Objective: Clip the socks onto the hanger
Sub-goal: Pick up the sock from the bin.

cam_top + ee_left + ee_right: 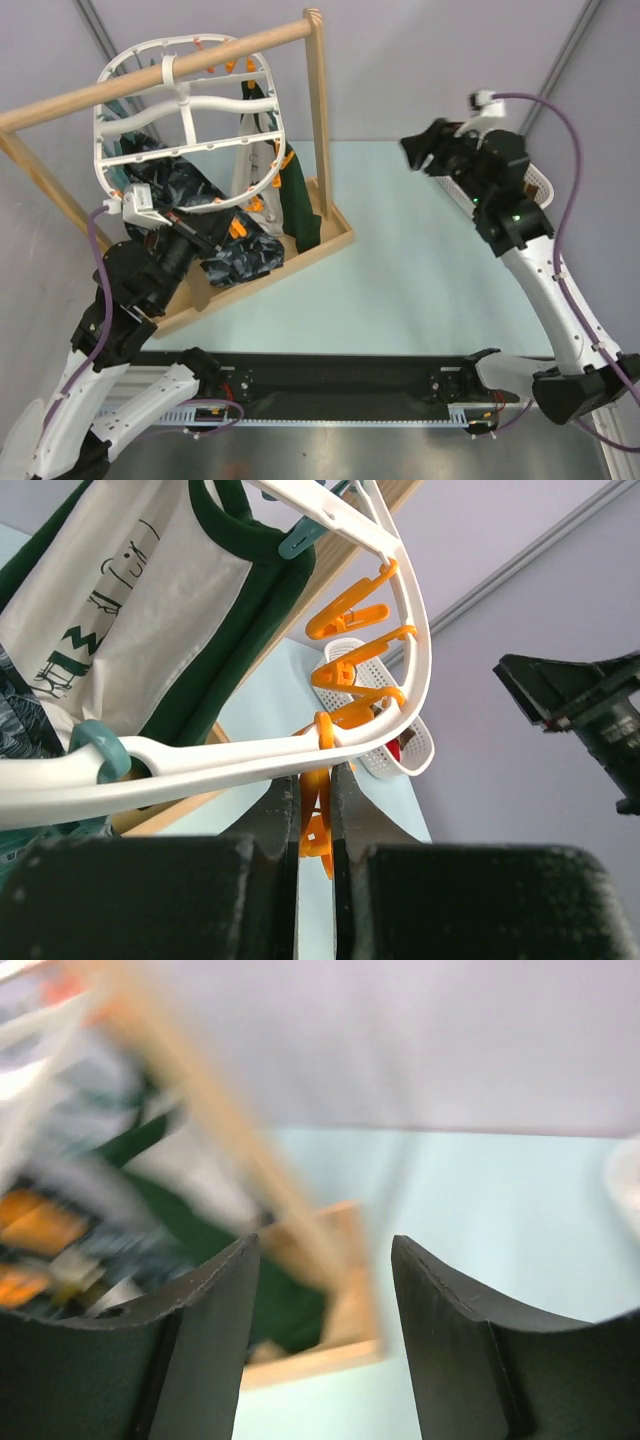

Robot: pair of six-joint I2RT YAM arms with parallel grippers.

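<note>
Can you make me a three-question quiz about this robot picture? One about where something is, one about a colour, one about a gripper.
1. Where does the white hanger hang?
A. on the wooden pole rack
B. in a basket
C. flat on the table

2. What colour is the clip between the left gripper fingers?
A. teal
B. orange
C. purple

3. The right gripper is:
A. shut on a sock
B. shut on a clip
C. open, empty

Answers: 1 A, its hook loops over the pole. 2 B, the left wrist view shows it. 3 C, nothing sits between its spread fingers.
</note>
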